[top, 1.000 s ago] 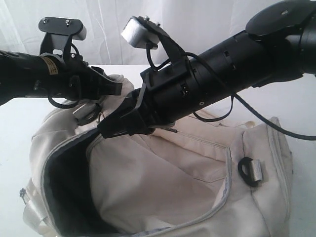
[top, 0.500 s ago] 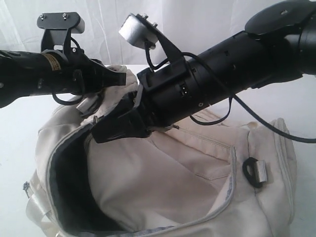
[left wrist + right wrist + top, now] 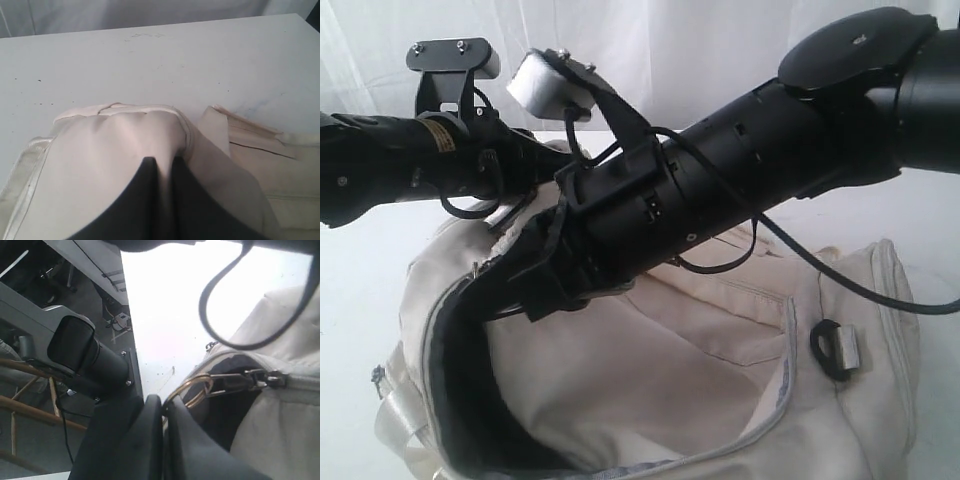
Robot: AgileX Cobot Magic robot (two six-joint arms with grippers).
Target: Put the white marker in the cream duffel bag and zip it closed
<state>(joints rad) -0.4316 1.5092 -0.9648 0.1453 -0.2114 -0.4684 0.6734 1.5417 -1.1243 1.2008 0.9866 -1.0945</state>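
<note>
The cream duffel bag lies with its mouth open and its dark lining showing on the left. My left gripper is shut on a fold of the bag's cream fabric at the far end. My right gripper reaches across the bag and is shut on the gold ring of the grey zipper's pull, next to the slider. In the exterior view this right gripper sits at the left rim of the opening, and the left gripper shows above it. The white marker is out of view.
The bag rests on a white table. A black clip sits on the bag's right end and a shiny webbing handle hangs at its lower left. Beyond the table's edge stand a dark camera mount and wooden furniture.
My right arm has moved left and slightly down along the bag's opening with the zipper ring in its fingers. The left gripper has closed on the fabric and has barely shifted.
</note>
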